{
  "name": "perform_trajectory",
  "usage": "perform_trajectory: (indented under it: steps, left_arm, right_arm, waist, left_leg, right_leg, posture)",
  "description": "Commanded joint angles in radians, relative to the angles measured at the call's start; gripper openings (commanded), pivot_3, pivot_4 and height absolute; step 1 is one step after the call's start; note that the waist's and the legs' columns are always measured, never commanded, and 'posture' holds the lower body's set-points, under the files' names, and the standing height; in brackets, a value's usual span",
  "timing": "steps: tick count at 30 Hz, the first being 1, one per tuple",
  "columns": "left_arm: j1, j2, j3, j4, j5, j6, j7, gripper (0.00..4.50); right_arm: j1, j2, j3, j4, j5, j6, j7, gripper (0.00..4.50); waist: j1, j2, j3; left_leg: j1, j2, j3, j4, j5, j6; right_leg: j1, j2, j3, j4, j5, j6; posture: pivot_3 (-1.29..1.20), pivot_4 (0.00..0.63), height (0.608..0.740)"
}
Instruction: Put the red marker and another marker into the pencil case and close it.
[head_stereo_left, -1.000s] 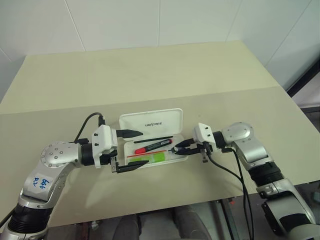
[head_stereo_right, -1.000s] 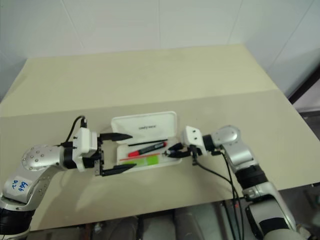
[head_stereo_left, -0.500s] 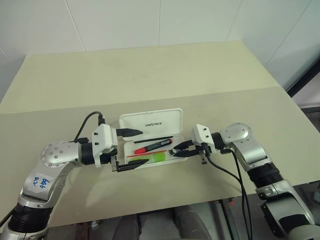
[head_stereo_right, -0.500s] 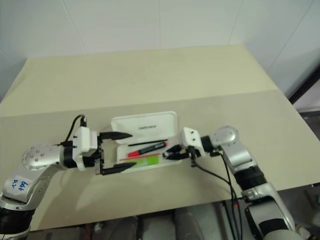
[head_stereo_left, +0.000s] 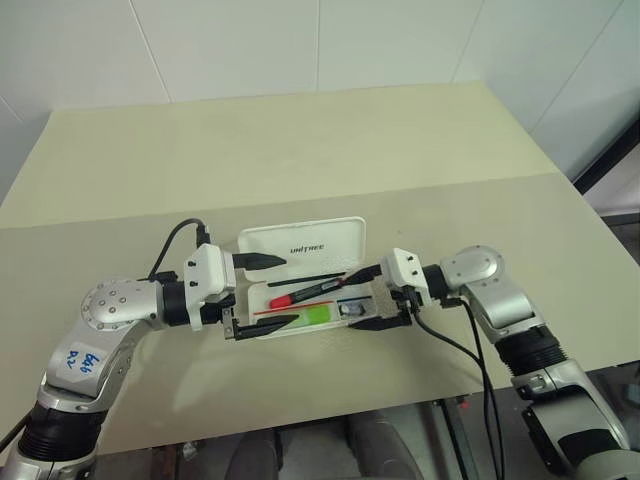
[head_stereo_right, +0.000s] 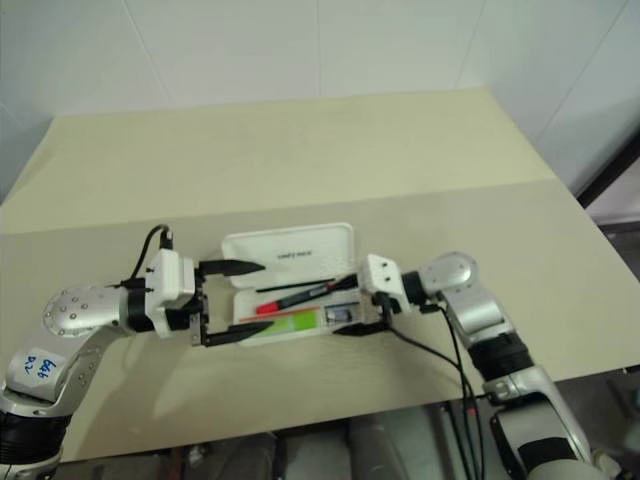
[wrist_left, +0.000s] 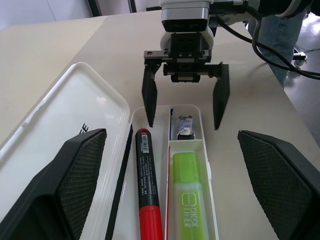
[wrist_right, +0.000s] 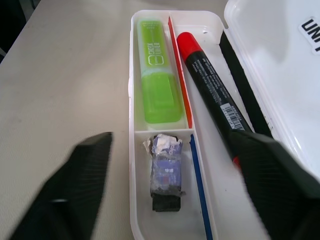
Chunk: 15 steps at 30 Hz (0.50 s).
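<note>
A short marker with a black barrel and red cap, the red marker (wrist_left: 148, 189), is lying lengthwise in the wider channel of a white hard-plastic hinged pencil case (head_stereo_left: 352, 319), which is sitting open on a pale beige table (head_stereo_left: 300, 150). Beside it, in a narrow side compartment, a flat translucent lime-green highlighter (wrist_right: 158, 74) is lying flat. In the small end compartment next to the highlighter, a little dark object wrapped in crumpled paper (wrist_right: 166, 170) is resting. A thin red-and-blue divider strip (wrist_right: 186, 115) is running between the channels. The case's lid (head_stereo_left: 302, 242), printed with lettering, is lying folded back on the table.

The left gripper (head_stereo_left: 262, 294) is hovering at one end of the case, its two black fingers spread wide and holding nothing. The right gripper (wrist_left: 184, 104) is facing it from the opposite end, its fingers also standing wide apart and empty, one tip over the tray by the red marker's tail.
</note>
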Motion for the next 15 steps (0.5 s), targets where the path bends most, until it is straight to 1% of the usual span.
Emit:
perform_trajectory:
  steps: [1,4,9,12,15]
  left_arm:
    - [-0.012,0.005,0.005,-0.013,0.002,-0.019,-0.006,4.5]
    - [-0.013,0.007,0.008,-0.011,0.001,-0.019,-0.007,4.5]
    - [0.017,0.022,0.038,-0.019,-0.005,-0.021,-0.014,4.5]
    - [0.064,0.038,0.08,-0.024,-0.017,-0.029,-0.025,4.5]
    - [0.1,0.046,0.126,-0.008,-0.03,-0.04,-0.035,3.82]
  right_arm:
    - [-0.018,-0.006,-0.023,-0.055,0.032,0.009,0.005,4.46]
    - [-0.013,-0.029,-0.04,-0.108,0.052,0.032,0.008,4.46]
    - [0.072,-0.135,-0.134,-0.307,0.165,0.153,0.002,4.46]
    - [0.171,-0.218,-0.259,-0.416,0.239,0.219,-0.042,4.46]
    - [0.25,-0.276,-0.382,-0.483,0.297,0.274,-0.095,4.5]
  waist:
    - [0.0,0.0,0.0]
    - [0.001,0.0,0.0]
    - [0.005,0.0,0.0]
    - [0.012,0.0,0.0]
    - [0.02,0.001,0.0]
  left_leg:
    - [0.0,0.0,0.0,0.0,0.0,0.0]
    - [0.0,0.0,0.0,0.0,0.0,0.0]
    - [-0.003,0.0,-0.003,0.0,0.0,0.0]
    - [-0.007,0.0,-0.006,0.0,0.0,0.0]
    - [-0.009,0.0,-0.007,0.0,-0.001,0.0]
  right_leg:
    - [0.0,0.0,0.0,0.0,0.0,0.0]
    - [0.0,0.0,0.0,0.0,0.0,0.0]
    - [-0.001,0.0,-0.002,-0.001,0.0,0.0]
    - [-0.003,-0.001,-0.004,-0.002,0.0,0.0]
    - [-0.004,-0.001,-0.006,-0.003,-0.001,0.0]
  posture:
    - [0.0,0.15,0.74]
    - [0.0,0.15,0.74]
    - [0.0,0.15,0.74]
    - [0.0,0.15,0.74]
    - [0.0,0.15,0.74]
